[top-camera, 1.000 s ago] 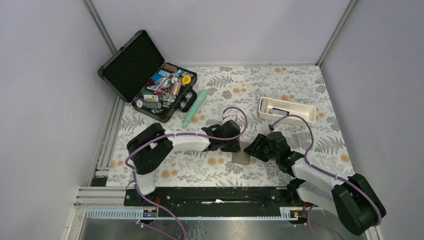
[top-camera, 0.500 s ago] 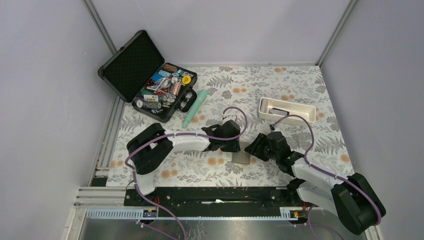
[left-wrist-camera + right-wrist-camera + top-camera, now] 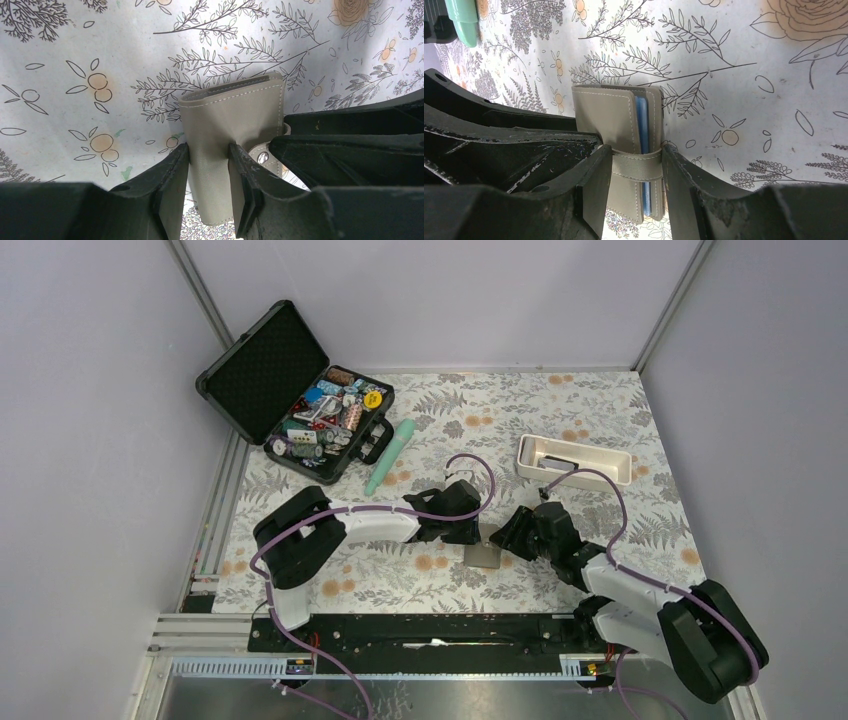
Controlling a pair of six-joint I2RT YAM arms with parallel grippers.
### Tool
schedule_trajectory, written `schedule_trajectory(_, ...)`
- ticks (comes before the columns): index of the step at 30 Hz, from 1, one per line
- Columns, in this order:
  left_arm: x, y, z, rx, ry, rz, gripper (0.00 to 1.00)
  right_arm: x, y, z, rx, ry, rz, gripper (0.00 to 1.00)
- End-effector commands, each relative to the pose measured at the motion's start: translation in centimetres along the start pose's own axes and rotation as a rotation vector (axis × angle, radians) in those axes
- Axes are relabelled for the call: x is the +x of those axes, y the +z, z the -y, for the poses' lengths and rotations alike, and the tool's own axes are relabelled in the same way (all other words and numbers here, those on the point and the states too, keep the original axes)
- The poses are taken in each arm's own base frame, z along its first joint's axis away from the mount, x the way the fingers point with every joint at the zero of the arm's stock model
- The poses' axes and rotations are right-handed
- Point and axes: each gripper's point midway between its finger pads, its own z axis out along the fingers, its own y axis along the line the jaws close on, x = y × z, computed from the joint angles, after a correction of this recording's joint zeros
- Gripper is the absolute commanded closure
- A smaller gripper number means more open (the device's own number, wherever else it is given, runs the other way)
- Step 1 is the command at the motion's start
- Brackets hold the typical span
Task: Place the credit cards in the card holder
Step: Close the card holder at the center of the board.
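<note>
Toward the near edge of the table (image 3: 560, 410), midway along: card holder (image 3: 484, 556) folded, blue card (image 3: 641, 125) edge showing inside. Left gripper (image 3: 209, 165) and right gripper (image 3: 636, 165) each pinch it from opposite sides. Risk: unequal pulls twist it and the card slides out. Other cards not visible; pocket interior hidden; lifted or resting, unclear.

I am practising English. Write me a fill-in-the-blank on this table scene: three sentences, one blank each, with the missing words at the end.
1. The left tool and the right tool both have their fingers around the ___.
2. Inside the card holder, the edge of a ___ card shows.
3. Beside the open black case lies a ___ tube.

Missing words: card holder; blue; mint-green.
</note>
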Motion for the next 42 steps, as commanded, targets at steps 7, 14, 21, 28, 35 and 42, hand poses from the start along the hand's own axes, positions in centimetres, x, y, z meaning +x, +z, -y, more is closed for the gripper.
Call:
schedule_trajectory(7,2.7,0.5,-2.2,-0.090,0.042,-0.083,0.65,3.0,-0.1,2.9,0.073,-0.023,-0.114,0.52)
schedule_trajectory(14,2.7,0.6,-2.2,-0.091,0.040,-0.083,0.65,3.0,-0.4,2.4,0.042,-0.040,-0.112,0.46)
schedule_trajectory(21,2.8,0.6,-2.4,-0.095,0.038,-0.084,0.65,3.7,-0.4,3.0,0.046,-0.046,-0.133,0.48)
schedule_trajectory(28,2.8,0.6,-2.3,-0.094,0.038,-0.085,0.65,4.0,-0.4,3.1,0.043,-0.062,-0.144,0.49)
schedule_trajectory(35,3.0,0.7,-2.3,-0.094,0.036,-0.094,0.65,4.4,-0.5,3.1,0.029,-0.069,-0.165,0.47)
schedule_trajectory(42,3.0,0.7,-2.4,-0.096,0.036,-0.094,0.65,4.8,-0.6,3.1,0.024,-0.072,-0.176,0.46)
